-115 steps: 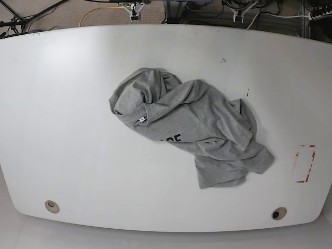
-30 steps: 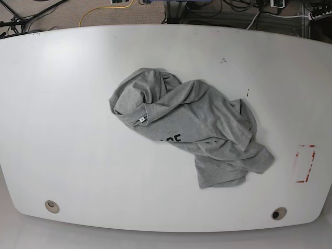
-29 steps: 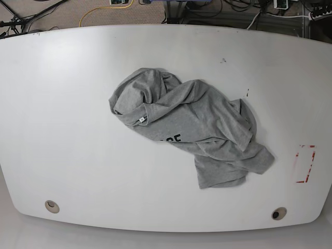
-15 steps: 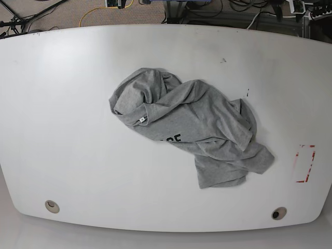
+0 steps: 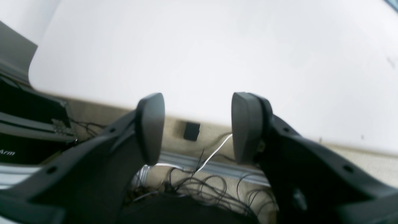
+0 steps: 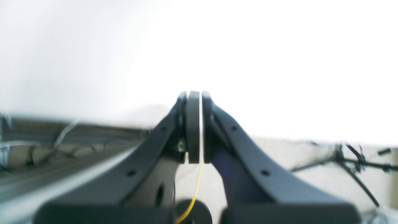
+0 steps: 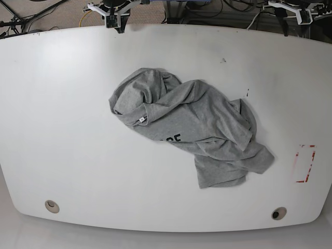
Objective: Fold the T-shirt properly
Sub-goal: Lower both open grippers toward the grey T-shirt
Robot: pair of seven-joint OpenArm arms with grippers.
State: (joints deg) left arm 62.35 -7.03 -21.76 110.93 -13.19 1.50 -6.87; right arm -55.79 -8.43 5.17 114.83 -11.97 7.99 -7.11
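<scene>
L claw [image 5: 194, 127] agape, R claw [image 6: 194, 127] closed

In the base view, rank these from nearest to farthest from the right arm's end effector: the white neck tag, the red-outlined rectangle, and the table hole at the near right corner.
From the right end effector, at the table's far edge on the view's left:
1. Neck tag, on the T-shirt near the table's middle.
2. Red-outlined rectangle, at the view's right edge.
3. Table hole, near right corner.
The last two are fairly close; the hole looks slightly farther.
</scene>
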